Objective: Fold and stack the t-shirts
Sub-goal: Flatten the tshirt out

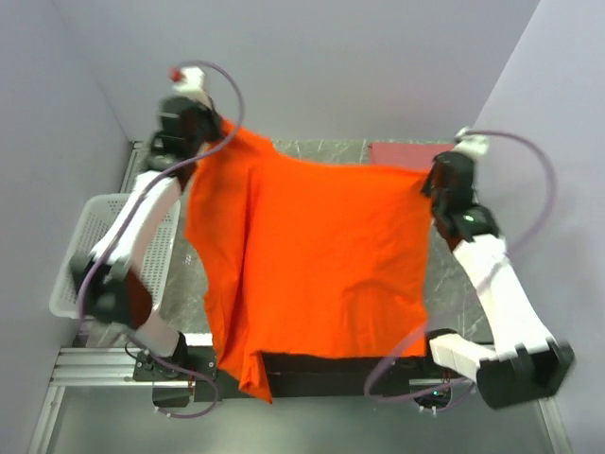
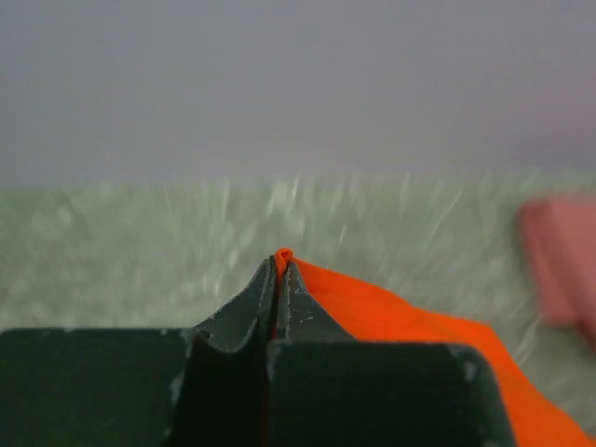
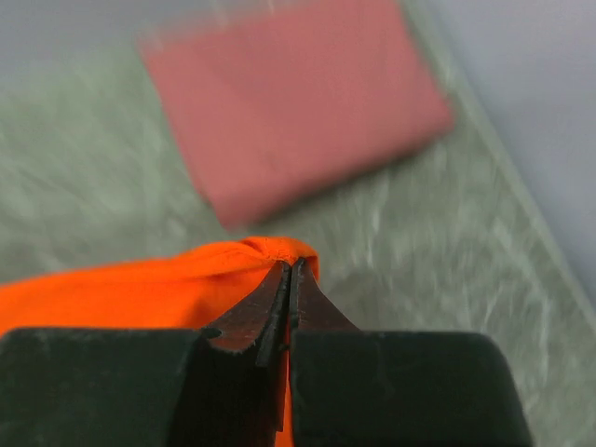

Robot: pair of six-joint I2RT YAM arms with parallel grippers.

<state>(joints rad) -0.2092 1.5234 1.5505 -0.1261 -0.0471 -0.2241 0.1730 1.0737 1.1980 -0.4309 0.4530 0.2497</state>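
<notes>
Orange tee (image 1: 321, 255) spread | L hand (image 2: 279, 264), R hand (image 3: 291, 272) clamped on it | pink tee (image 3: 289, 102) folded

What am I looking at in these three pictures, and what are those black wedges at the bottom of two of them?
The overhead picture shows two robot arms, the left arm and the right arm, bolted at the near edge of the table. The other two pictures come from a camera on each wrist; the black wedges are that arm's own jaws. Both pairs are shut on the edge of the orange t-shirt, held spread between them. A pink t-shirt lies folded on the table, far right. A white basket sits beside the table's left side.
</notes>
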